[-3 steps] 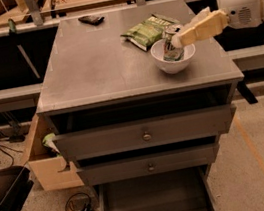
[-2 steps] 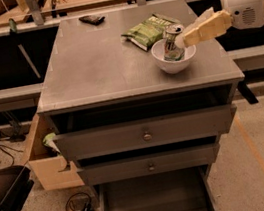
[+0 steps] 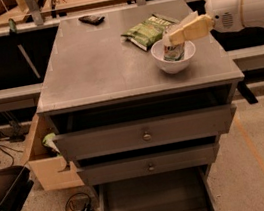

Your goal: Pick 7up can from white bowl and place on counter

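Note:
The 7up can (image 3: pixel 173 51) stands upright inside the white bowl (image 3: pixel 175 62), whitish with green on its side. The bowl sits on the grey counter (image 3: pixel 99 62), near its right front part. My gripper (image 3: pixel 174 35) reaches in from the right on a white arm (image 3: pixel 243 4). It sits at the can's top and covers the can's upper rim. The can's bottom still rests inside the bowl.
A flat green snack bag (image 3: pixel 146 30) lies just behind and left of the bowl. A small dark object (image 3: pixel 91 19) lies at the counter's back edge. Below, the cabinet's drawers (image 3: pixel 146 133) are pulled out, and a wooden box (image 3: pixel 48 160) sits at the left.
My gripper has moved slightly left and now covers the can's top. The can and bowl stay in place.

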Tool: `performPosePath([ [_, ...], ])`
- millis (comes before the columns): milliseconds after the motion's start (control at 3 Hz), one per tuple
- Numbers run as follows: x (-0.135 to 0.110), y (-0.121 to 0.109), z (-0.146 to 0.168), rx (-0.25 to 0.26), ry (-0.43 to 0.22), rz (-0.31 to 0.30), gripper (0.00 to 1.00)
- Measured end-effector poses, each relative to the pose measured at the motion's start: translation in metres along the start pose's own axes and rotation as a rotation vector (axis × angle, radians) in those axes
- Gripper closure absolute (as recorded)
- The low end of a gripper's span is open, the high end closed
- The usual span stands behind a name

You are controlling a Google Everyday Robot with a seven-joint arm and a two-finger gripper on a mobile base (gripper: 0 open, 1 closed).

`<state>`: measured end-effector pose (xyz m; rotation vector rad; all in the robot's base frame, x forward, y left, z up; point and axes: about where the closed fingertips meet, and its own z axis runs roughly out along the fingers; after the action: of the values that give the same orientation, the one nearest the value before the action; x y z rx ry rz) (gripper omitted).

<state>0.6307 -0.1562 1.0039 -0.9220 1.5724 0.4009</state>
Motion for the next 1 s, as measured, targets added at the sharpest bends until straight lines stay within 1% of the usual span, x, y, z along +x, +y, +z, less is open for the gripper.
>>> performPosePath([
  [333, 0.015, -0.012, 0.018, 0.013, -0.006, 0.041, 0.00],
  [1000, 0.050, -0.024, 0.040, -0.004, -0.057, 0.139, 0.00],
])
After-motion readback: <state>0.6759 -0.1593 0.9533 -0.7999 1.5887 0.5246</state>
